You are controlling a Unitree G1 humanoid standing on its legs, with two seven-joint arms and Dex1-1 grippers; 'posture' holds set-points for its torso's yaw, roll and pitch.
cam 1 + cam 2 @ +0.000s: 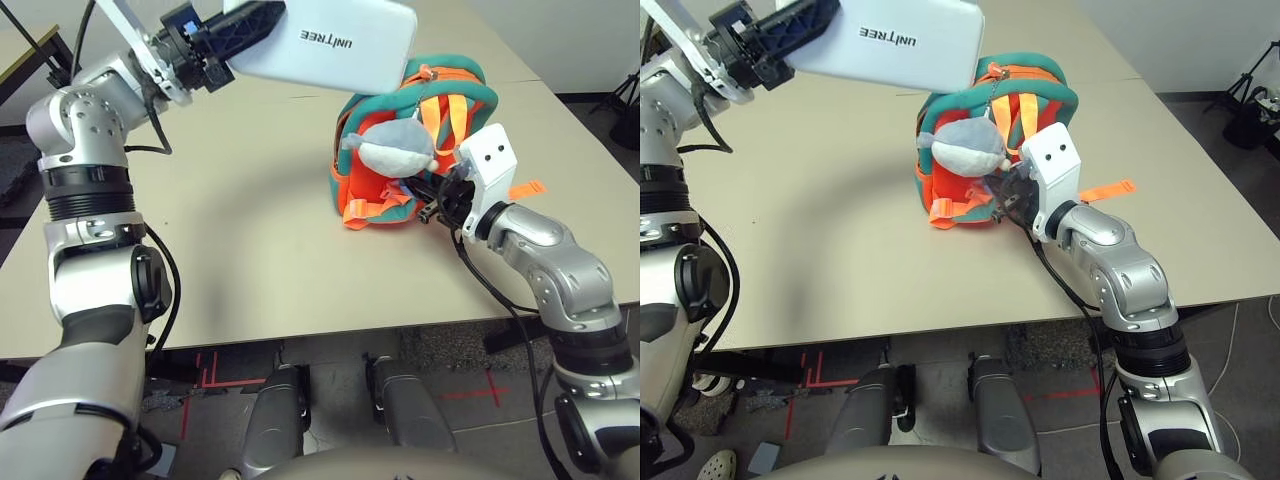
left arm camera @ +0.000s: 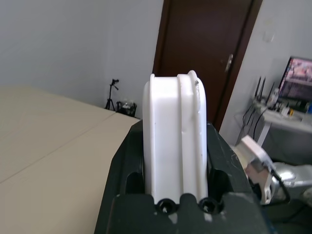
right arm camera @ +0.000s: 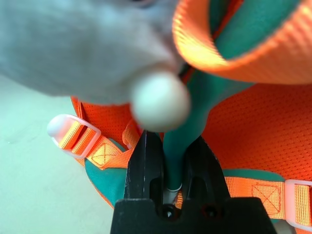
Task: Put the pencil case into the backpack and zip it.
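My left gripper (image 1: 245, 30) is shut on one end of the white pencil case (image 1: 330, 42) and holds it in the air, level, just left of and above the backpack's top. The case (image 2: 176, 136) stands edge-on between the black fingers in the left wrist view. The orange backpack (image 1: 420, 140) with teal trim stands on the table, its grey plush animal (image 1: 392, 145) hanging on the side facing me. My right gripper (image 3: 173, 165) is shut on a teal strip of the backpack (image 3: 190, 107) low on its near right side.
The beige table (image 1: 250, 220) stretches wide to the left of the backpack. An orange strap end (image 1: 527, 188) lies on the table to the right of my right wrist. Loose orange straps with clear buckles (image 3: 73, 134) hang at the backpack's base.
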